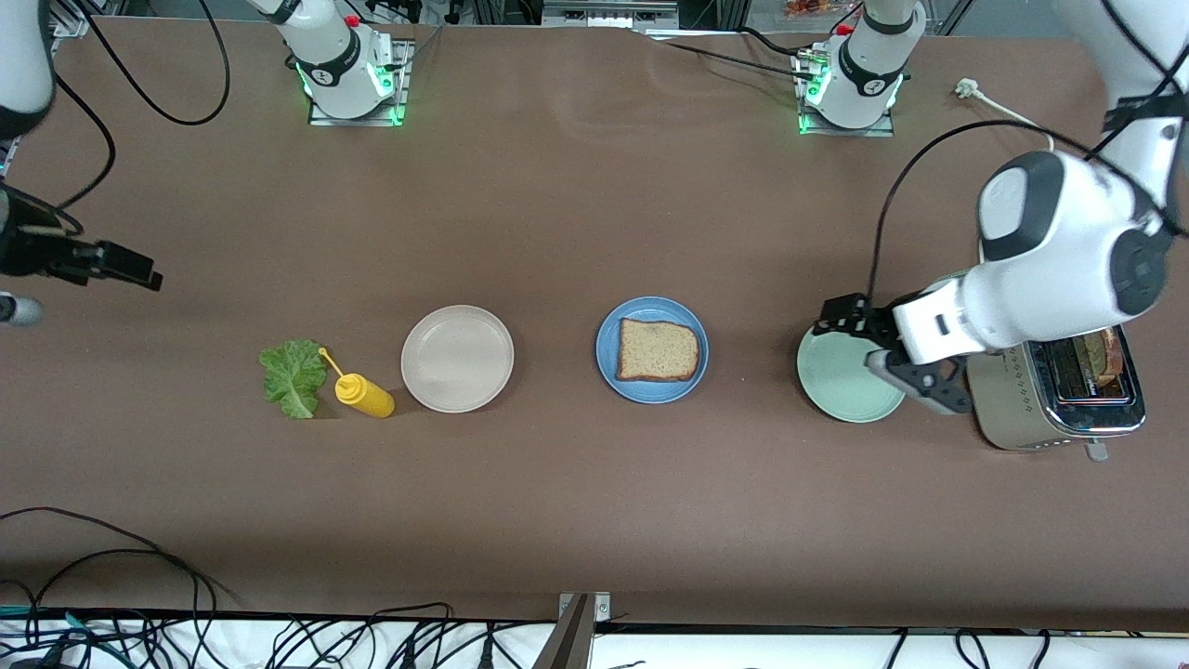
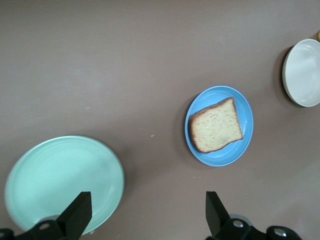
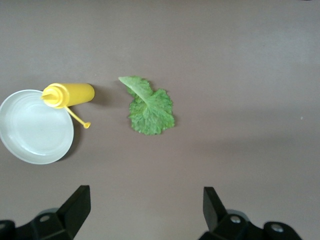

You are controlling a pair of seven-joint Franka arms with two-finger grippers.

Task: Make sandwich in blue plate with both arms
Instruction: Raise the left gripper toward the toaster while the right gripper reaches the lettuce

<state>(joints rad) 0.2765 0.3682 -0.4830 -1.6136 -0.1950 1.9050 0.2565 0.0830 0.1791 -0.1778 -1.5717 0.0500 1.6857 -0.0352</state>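
Observation:
The blue plate (image 1: 650, 308) sits mid-table with one brown bread slice (image 1: 658, 350) lying flat on it; both show in the left wrist view, the plate (image 2: 220, 95) and the slice (image 2: 216, 126). A second brown slice (image 1: 1102, 357) stands in the toaster's slot. The green lettuce leaf (image 1: 293, 376) lies on the table toward the right arm's end (image 3: 150, 107). My left gripper (image 1: 859, 348) (image 2: 147, 210) is open and empty over the pale green plate's edge. My right gripper (image 1: 111, 265) (image 3: 145, 207) is open and empty over bare table, apart from the lettuce.
A yellow squeeze bottle (image 1: 364, 394) lies between the lettuce and a cream-white plate (image 1: 457, 358). A pale green plate (image 1: 841, 381) sits beside a steel toaster (image 1: 1022, 409) at the left arm's end. Cables run along the table's near edge.

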